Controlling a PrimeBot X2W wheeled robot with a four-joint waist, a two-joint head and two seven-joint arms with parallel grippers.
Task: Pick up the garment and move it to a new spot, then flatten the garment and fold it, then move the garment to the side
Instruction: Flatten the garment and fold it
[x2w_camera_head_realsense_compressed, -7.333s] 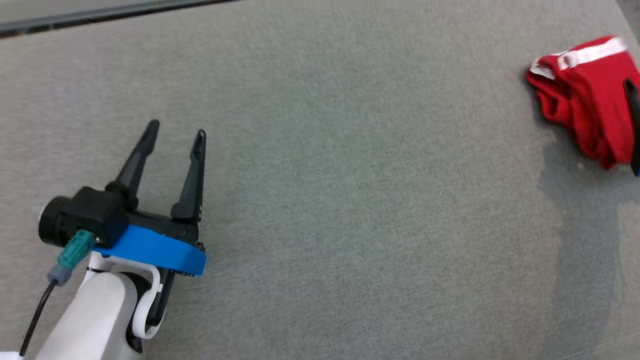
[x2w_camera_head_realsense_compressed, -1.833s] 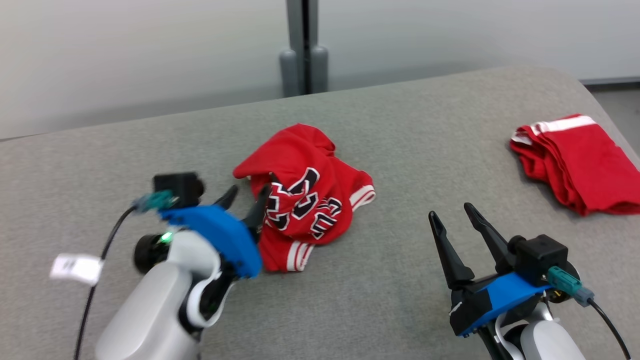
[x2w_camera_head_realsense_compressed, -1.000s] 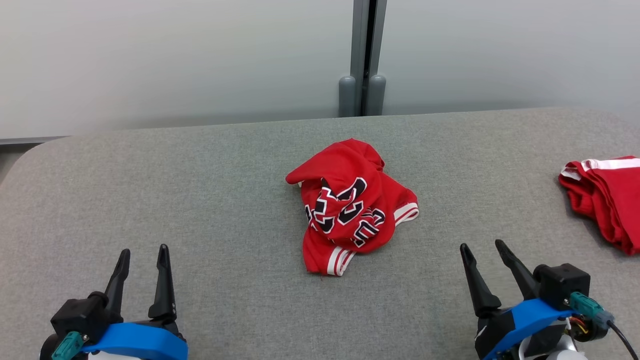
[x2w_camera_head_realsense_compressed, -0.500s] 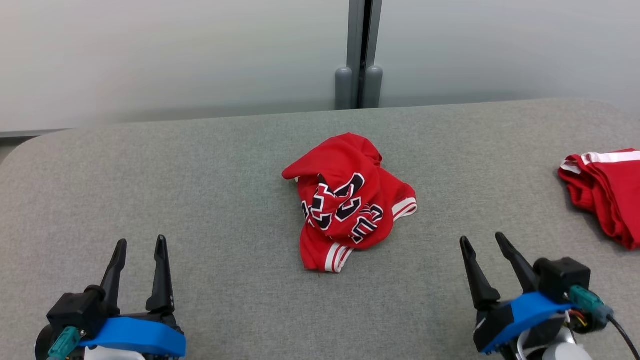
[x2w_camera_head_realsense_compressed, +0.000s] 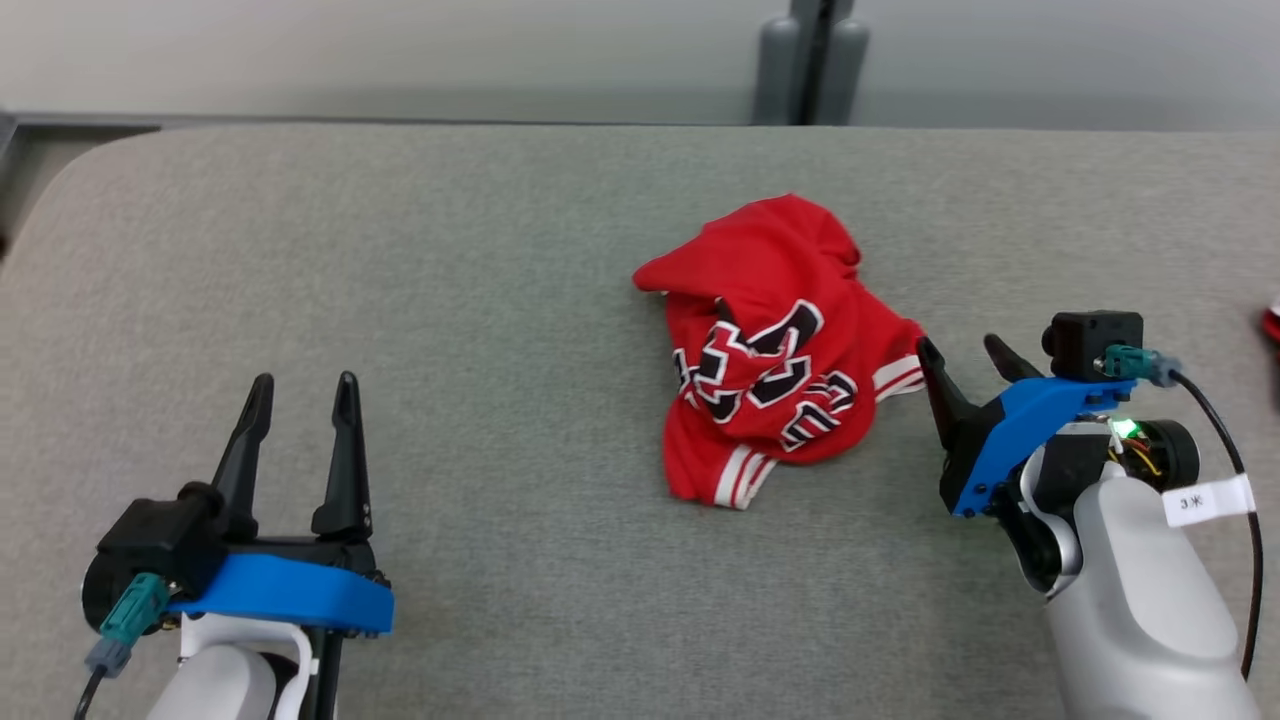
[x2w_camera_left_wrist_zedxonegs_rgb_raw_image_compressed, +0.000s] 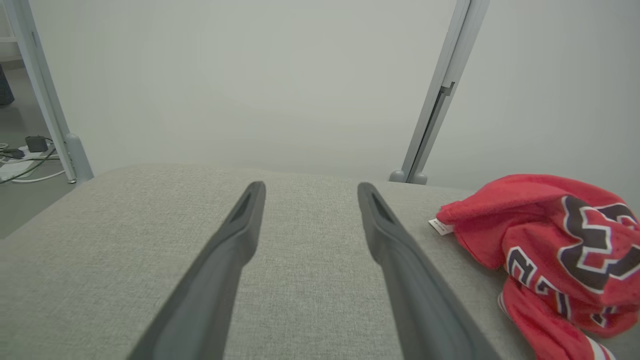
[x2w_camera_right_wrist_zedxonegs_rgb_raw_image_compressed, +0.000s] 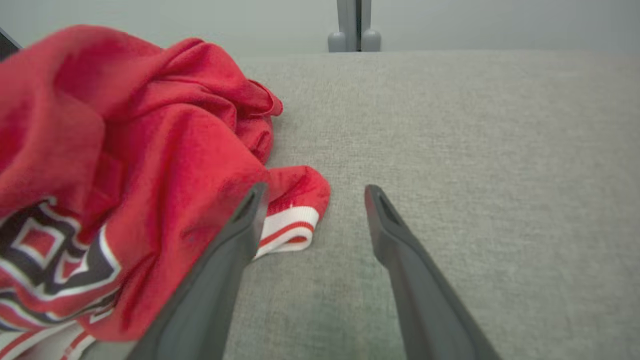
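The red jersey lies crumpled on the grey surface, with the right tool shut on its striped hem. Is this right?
Not quite: the right tool is open at the striped hem, not shut on it. The right wrist view shows this.

The left pincer (x2w_camera_head_realsense_compressed: 305, 380) sits low and near, its 2 fingers spread apart; the right pincer (x2w_camera_head_realsense_compressed: 958, 345) extends farther forward, fingers likewise parted.

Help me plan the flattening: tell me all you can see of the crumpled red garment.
The red garment lies crumpled in a heap midway across the grey fabric surface. Soft knit by its look, with black letters edged white, white-striped hems and a small white tag. The open right pincer sits at its striped right edge; contact is unclear.
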